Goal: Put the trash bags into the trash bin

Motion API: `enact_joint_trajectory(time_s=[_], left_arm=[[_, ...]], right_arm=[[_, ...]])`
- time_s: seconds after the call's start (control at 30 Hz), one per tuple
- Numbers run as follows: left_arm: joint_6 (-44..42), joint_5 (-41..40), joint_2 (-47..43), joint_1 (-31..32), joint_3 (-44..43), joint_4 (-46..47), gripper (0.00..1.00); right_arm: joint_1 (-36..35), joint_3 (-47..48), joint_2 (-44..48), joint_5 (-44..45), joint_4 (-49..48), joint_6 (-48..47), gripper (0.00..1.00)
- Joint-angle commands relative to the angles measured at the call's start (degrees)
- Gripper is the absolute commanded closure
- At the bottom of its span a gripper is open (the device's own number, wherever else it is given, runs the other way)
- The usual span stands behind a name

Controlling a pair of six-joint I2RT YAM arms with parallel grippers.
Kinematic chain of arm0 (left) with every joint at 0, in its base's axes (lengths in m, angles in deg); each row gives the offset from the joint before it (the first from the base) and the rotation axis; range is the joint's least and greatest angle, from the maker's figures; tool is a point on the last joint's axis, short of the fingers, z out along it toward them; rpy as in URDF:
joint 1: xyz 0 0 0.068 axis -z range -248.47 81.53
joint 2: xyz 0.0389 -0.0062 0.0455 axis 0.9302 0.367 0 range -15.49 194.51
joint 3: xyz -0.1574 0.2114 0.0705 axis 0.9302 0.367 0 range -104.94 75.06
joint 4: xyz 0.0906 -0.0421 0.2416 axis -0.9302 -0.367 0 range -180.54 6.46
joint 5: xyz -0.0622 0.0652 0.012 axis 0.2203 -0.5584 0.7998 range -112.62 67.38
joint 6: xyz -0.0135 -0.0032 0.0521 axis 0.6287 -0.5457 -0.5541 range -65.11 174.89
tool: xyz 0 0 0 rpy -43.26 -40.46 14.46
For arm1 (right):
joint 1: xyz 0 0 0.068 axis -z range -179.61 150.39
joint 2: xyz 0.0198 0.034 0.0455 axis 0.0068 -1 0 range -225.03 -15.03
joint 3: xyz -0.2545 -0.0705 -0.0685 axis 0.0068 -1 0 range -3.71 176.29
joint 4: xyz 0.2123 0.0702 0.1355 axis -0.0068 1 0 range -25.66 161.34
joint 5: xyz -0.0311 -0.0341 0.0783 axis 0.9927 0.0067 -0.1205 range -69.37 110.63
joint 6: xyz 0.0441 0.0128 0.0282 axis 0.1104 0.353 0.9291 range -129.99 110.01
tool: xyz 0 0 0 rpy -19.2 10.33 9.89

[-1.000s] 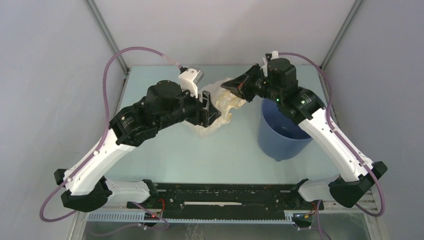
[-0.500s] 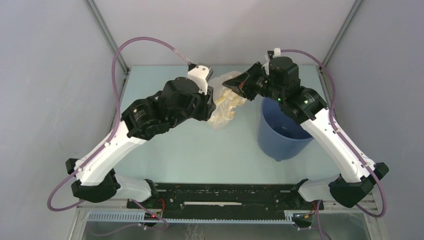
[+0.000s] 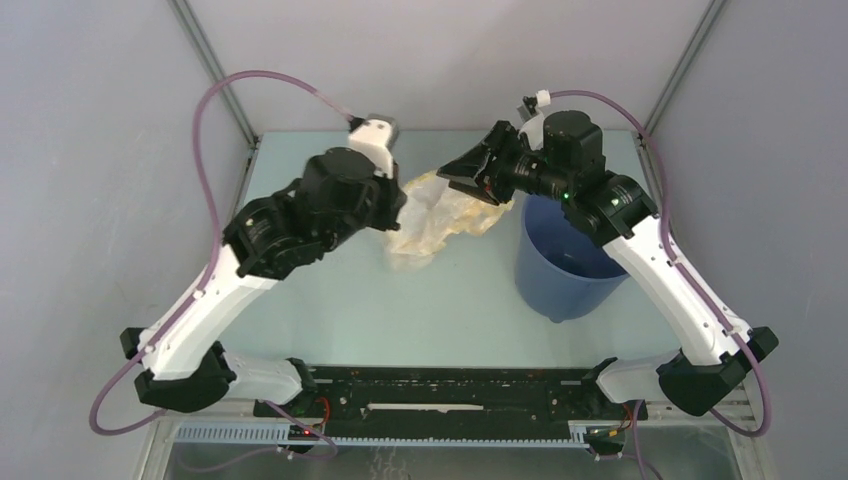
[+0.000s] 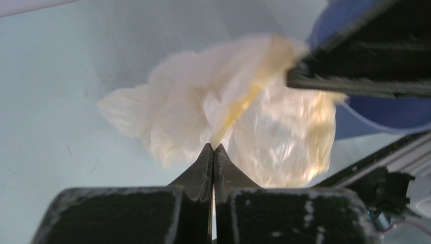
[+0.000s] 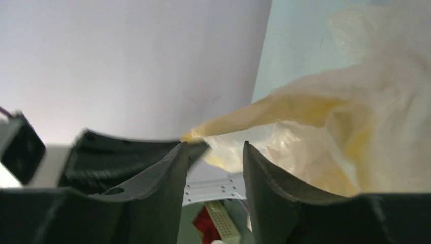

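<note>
Plastic bag [image 3: 440,215], crumpled.
Left end effector [image 4: 213,150] clenched on its fold; right end effector [image 5: 213,152] released, bin [image 3: 560,270] beside it.

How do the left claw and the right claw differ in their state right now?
The left claw is shut, its tips pinching a fold of the trash bag; the right claw stands open, the bag free of it, beyond its tips. Both are near the same bag.

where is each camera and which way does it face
top external: above and behind, looking down on table, bag and bin; left arm and right arm show.
left wrist: looks along the shut left pincer, pinching the bag, toward the bin.
right wrist: looks along the open right pincer at the bag and a wall.
shared: all three show the bag.
</note>
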Motion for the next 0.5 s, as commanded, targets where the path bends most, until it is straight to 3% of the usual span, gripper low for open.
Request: enact_joint_trajectory(time_s=[0.0, 0.23, 0.47], left_arm=[[5.0, 3.4, -6.6, -7.8, 0.4, 3.3, 1.00], [18.7, 24.6, -14.6, -25.4, 9.7, 11.3, 1.00], [33.2, 35.8, -17.6, -32.3, 16.4, 21.8, 1.00]], right_arm=[[2.8, -1.4, 2.7, -8.8, -0.9, -8.6, 0.41], [5.3, -3.0, 7.8, -9.0, 0.6, -15.8, 0.18], [2.6, -9.4, 9.4, -13.0, -8.0, -14.2, 0.15]])
